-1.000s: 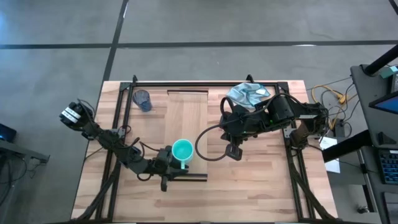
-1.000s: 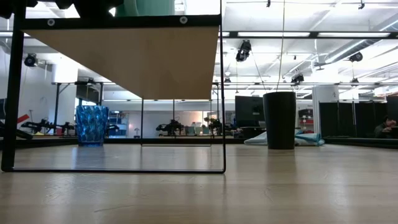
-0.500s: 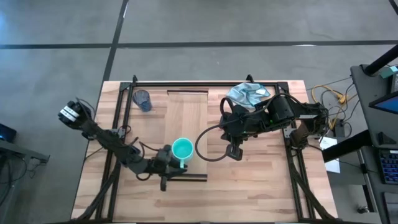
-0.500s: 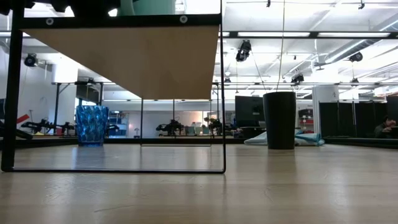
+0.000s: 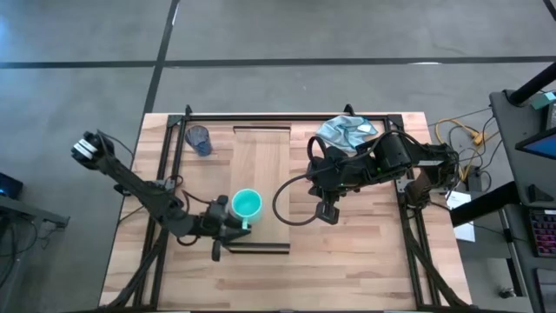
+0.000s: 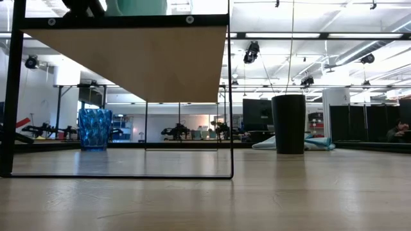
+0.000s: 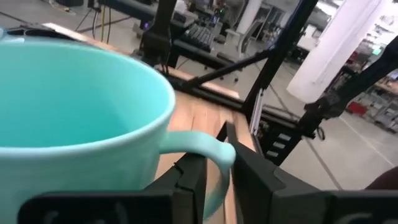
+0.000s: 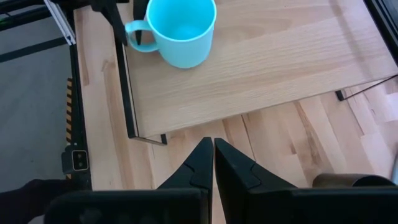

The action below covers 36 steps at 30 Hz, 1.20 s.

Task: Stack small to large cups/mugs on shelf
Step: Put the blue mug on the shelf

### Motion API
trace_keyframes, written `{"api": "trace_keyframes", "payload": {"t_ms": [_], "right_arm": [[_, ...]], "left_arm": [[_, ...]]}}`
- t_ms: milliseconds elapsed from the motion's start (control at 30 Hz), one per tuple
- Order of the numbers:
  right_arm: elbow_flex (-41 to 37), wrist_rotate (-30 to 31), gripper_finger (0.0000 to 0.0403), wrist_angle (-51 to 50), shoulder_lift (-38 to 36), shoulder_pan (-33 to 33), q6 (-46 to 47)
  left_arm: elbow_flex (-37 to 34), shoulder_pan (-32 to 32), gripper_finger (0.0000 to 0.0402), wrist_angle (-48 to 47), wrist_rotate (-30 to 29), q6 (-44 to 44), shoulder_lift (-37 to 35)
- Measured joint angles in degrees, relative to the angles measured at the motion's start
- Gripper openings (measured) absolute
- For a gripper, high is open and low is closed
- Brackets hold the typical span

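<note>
the left gripper clamps the curved handle of the glossy turquoise ceramic mug, which stands upright at the near left corner of the smooth pale wooden shelf board. the right gripper, fingers pressed together, hangs right of the board. the faceted translucent blue cup and matte black cylindrical cup stand on the slatted tabletop.

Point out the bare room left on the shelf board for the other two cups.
The shelf is bare from its far end, level with the blue cup, down to the turquoise mug. Crowded is the near left corner, where the left gripper holds the mug's handle. The right gripper hangs shut off the right edge, near the black cup.
</note>
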Motion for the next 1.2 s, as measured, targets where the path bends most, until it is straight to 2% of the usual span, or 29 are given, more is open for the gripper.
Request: {"api": "trace_keyframes", "payload": {"t_ms": [267, 633, 1200], "right_arm": [[0.0, 0.0, 0.0009, 0.02, 0.0, 0.0, 0.0], [0.0, 0.0, 0.0009, 0.17, -0.01, 0.0, -0.25], [0.0, 0.0, 0.0009, 0.07, 0.0, 0.0, -1.06]], "left_arm": [[0.02, -0.07, 0.0056, -1.16, 1.51, -0.4, -1.14], [0.12, -0.13, 0.0056, -1.07, 1.51, -5.53, 3.38], [0.24, -1.36, 0.0056, -4.0, 1.57, -4.95, 1.48]]}}
